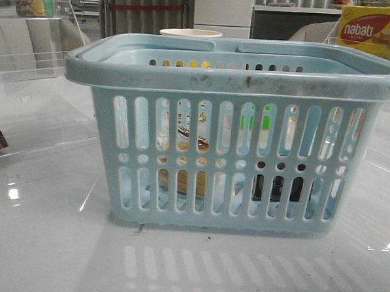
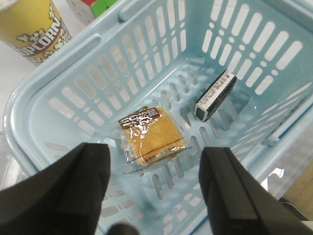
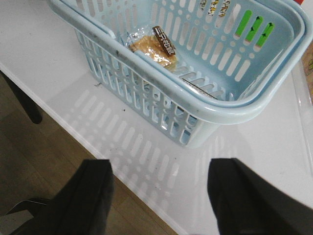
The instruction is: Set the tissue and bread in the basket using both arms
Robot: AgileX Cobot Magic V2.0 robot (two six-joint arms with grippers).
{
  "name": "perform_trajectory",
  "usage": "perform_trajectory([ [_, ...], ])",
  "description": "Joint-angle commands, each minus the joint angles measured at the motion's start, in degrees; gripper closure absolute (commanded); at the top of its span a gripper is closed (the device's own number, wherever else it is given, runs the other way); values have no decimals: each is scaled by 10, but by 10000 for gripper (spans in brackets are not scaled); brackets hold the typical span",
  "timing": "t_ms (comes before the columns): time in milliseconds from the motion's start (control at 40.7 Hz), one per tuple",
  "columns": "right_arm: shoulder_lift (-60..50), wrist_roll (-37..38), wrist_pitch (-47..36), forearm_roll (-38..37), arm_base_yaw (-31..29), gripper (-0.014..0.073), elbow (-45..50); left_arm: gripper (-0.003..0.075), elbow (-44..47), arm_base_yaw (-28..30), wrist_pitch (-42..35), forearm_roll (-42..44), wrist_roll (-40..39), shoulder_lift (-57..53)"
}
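Front view: glossy white table [image 1: 45, 256].

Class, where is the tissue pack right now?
In the left wrist view, the tissue pack lies on the basket floor, beside the bread but not touching it.

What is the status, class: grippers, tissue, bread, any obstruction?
Left gripper open, empty, above basket. Right gripper open, empty, outside it. Bread and tissue on basket floor, apart. Nothing obstructing.
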Motion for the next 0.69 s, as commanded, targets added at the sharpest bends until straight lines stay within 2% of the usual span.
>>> perform_trajectory([
  [0,1,-6,-36,-1,0,75,-15,267,19,-5,-39,-5,-5,-67],
  [664,1,-6,-36,-1,0,75,-15,267,290,-5,-101,-6,-5,-361],
])
